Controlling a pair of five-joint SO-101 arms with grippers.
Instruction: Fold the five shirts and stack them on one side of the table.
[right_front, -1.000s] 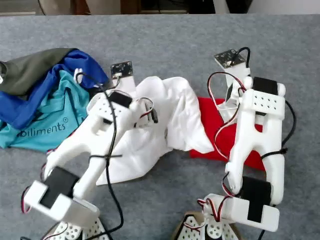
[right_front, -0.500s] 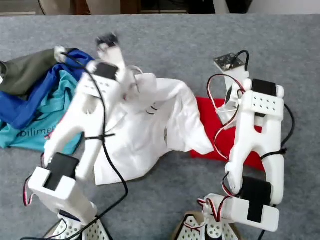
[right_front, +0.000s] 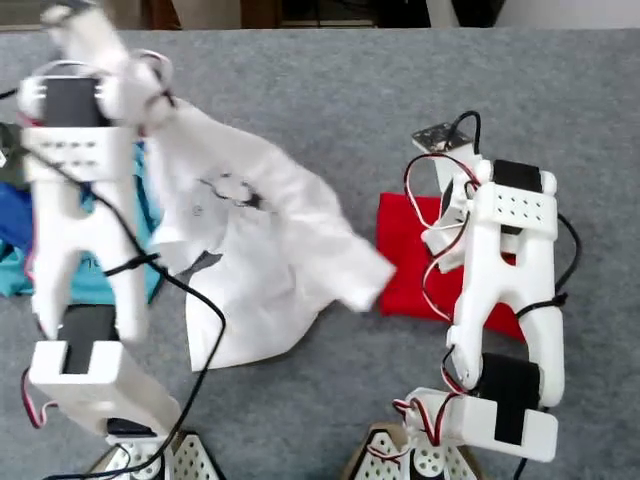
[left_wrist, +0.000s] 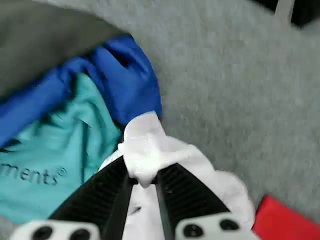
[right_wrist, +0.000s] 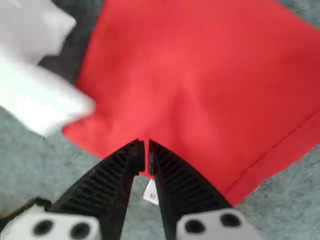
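Swung toward the table's far left since the earlier frames, the left gripper is clamped on a bunched edge of the white shirt. The shirt trails from it, partly lifted, back to the edge of the folded red shirt. Right gripper: jaws together, over the red shirt. Suggested practice: keep the pinch firm, carry the cloth clear of the teal shirt and blue shirt, then spread it flat on bare table before folding.
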